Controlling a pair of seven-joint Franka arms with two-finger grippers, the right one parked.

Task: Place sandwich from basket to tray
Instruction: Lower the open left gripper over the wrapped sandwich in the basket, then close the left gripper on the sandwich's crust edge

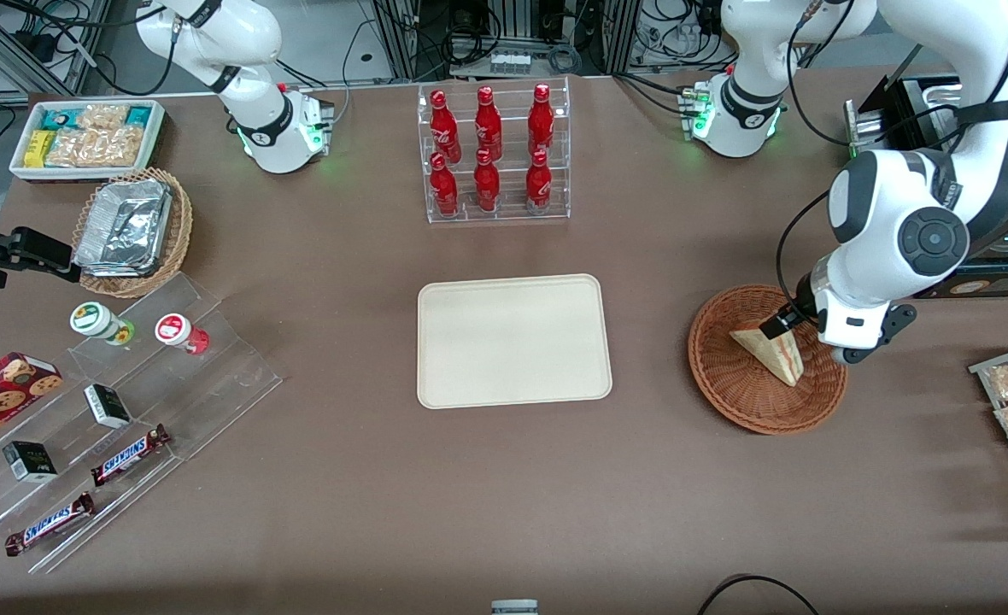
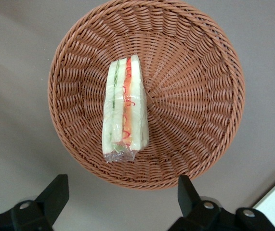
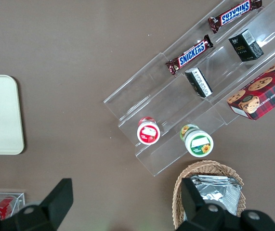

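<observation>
Wicker, reddish-brown and round, the basket (image 1: 766,359) sits on the table toward the working arm's end, and the sandwich (image 1: 770,352) lies in it, wrapped in clear film with its red and green filling stripes showing along the cut edge. Nothing of the task is finished, as far as can be judged: the cream tray (image 1: 513,340) near the middle of the table carries nothing, and the sandwich has yet to be gripped, lifted, carried across and set down. The left arm's gripper (image 2: 123,199) hangs above the basket, high over its rim, with its two black fingers (image 2: 54,195) spread wide. In the wrist view they stand well apart from each other, and neither touches the sandwich (image 2: 125,108) or the weave of the basket (image 2: 195,96). It holds nothing.
</observation>
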